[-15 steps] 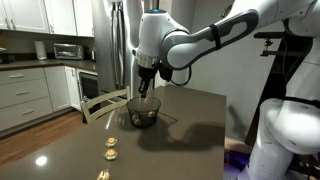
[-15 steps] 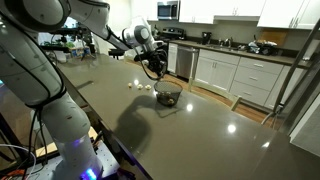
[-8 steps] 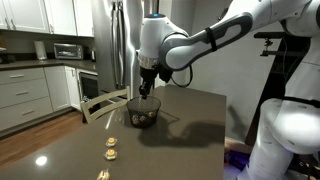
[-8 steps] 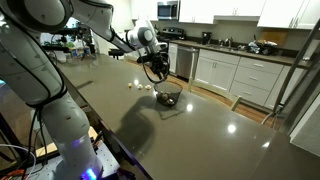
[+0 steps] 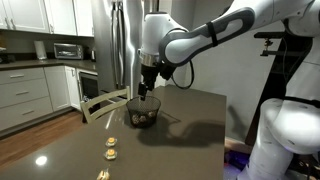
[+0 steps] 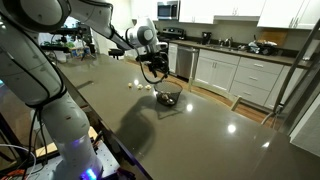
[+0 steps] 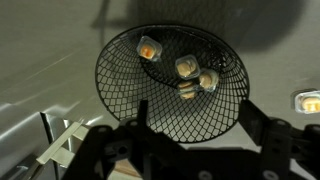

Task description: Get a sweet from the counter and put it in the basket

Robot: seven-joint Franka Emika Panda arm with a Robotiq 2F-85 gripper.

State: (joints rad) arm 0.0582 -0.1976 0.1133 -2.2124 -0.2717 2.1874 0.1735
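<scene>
Pincer (image 7: pixel 195 110) hangs directly over the basket (image 7: pixel 112 85), jaws spread wide, nothing between them. Straight beneath it, four clear-wrapped sweets (image 7: pixel 186 66) huddle in the mesh bowl. Just off to the pincer's side, clipped by the frame edge, a lone sweet (image 7: pixel 310 100) lies on the glossy surface (image 7: pixel 40 50), outside the basket. Farther out from the pincer, in an exterior view, lie more loose sweets (image 5: pixel 110 144), two, I think, though they're mere specks.

Handling call: these should be feather-light, with slick, clear plastic and a rounded body, so one could roll or skid on that polished top. Best bet is straight down, pinching gently across the fat middle.

Hard to read: the dark fingertips melt into the dark mesh in the wrist view, and any wrapper twists are too small to make out.
</scene>
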